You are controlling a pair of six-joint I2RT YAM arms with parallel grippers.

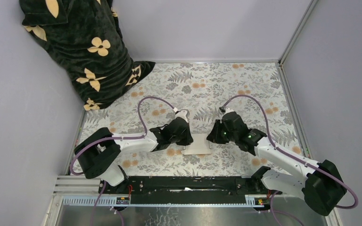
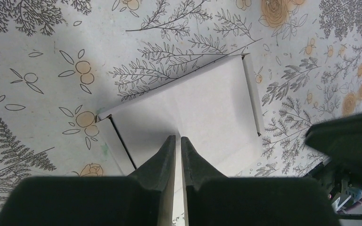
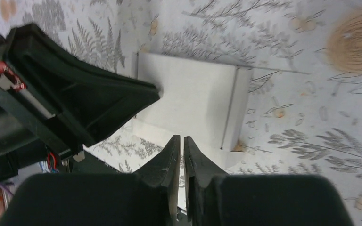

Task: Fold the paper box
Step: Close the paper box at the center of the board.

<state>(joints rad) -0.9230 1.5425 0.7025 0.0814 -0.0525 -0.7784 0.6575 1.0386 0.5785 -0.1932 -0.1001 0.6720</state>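
Leaf-printed tablecloth (image 1: 245,89) underneath, with the paper box (image 1: 197,143) sitting near its front middle. Held by neither the left gripper (image 2: 178,138) nor the right gripper (image 3: 179,136), both closed to a thin sliver above white card. Looks light, thin and quick to crease; best taken at flap edges beside the scored folds.
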